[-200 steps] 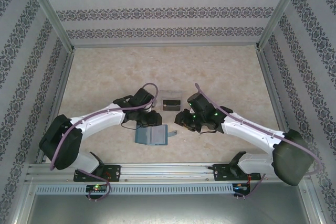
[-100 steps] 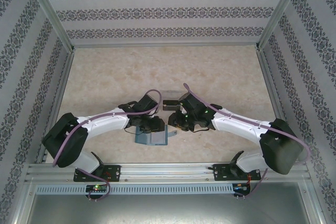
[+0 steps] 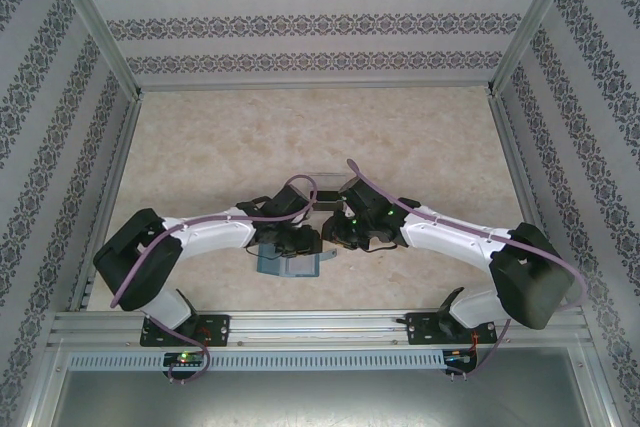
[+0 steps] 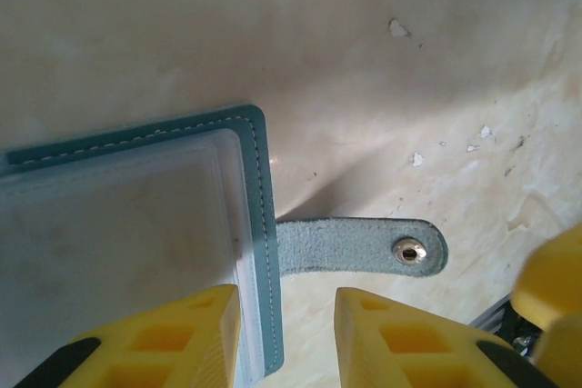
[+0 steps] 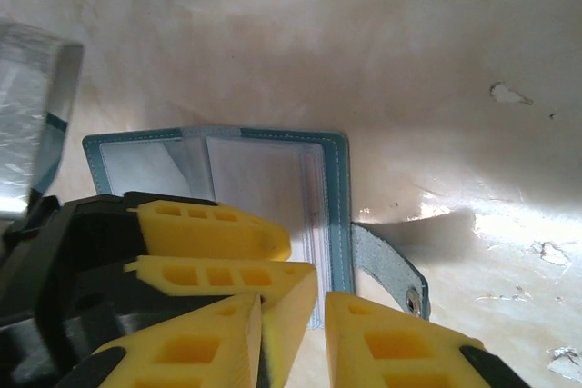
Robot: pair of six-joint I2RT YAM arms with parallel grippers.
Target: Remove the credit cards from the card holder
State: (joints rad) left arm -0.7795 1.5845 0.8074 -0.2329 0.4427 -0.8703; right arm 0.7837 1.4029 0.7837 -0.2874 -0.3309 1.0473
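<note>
The card holder (image 3: 288, 263) lies open and flat on the table (image 3: 300, 127). The left gripper (image 4: 286, 333) has its fingers a little apart, one on each side of the card holder's edge by the strap (image 4: 364, 247). I think it means to hold the card holder down. The right gripper (image 5: 293, 324) hangs right at that edge, fingers a little apart too, likely to pull a card out. I cannot make out the credit cards in the pockets (image 5: 264, 179).

Both arms swung inward, and the left gripper (image 3: 300, 242) and right gripper (image 3: 331, 239) converged over the card holder's (image 3: 284, 266) right edge.
</note>
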